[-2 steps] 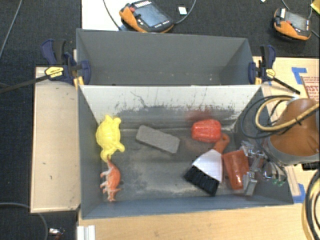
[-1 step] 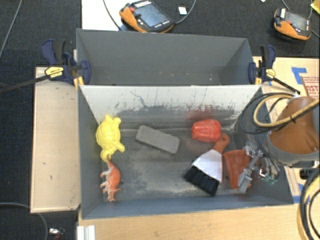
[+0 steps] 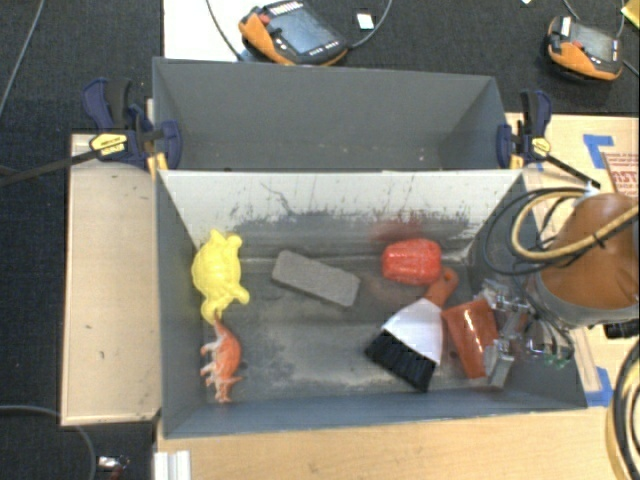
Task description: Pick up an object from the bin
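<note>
Orange-covered arm (image 3: 590,258) hangs just beside the white, black-bristled brush (image 3: 412,340).

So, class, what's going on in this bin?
A robot arm reaches into the grey bin from the right. Its gripper sits low at the right end, beside a black-bristled brush with an orange handle. A red lump, grey block, yellow toy and orange dinosaur lie further left.
</note>
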`<state>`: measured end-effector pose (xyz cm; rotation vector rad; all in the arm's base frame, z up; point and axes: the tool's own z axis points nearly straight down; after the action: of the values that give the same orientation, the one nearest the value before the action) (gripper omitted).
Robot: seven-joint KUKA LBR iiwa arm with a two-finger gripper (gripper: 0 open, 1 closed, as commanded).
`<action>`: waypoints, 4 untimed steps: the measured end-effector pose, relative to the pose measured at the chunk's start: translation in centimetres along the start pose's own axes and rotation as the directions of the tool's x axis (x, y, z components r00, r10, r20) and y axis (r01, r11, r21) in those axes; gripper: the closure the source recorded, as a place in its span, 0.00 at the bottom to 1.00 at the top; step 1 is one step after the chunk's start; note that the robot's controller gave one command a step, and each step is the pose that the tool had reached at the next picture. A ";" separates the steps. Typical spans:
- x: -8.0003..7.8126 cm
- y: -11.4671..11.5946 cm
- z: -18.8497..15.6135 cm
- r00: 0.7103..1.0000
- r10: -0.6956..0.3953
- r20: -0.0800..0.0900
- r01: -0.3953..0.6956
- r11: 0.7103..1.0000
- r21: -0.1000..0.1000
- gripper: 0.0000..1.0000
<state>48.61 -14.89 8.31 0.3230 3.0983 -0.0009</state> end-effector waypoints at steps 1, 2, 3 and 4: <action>-0.6 0.5 0.2 0.946 0.323 -0.006 -0.323 0.946 -0.009 1.00; -0.6 0.5 0.2 0.947 0.321 -0.006 -0.321 0.947 -0.009 1.00; -1.2 0.6 -1.4 0.948 0.317 0.012 -0.317 0.948 -0.015 1.00; -0.7 0.6 -4.2 0.949 0.316 -0.006 -0.316 0.949 -0.010 1.00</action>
<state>49.32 -14.41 12.48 0.8148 3.0103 0.0232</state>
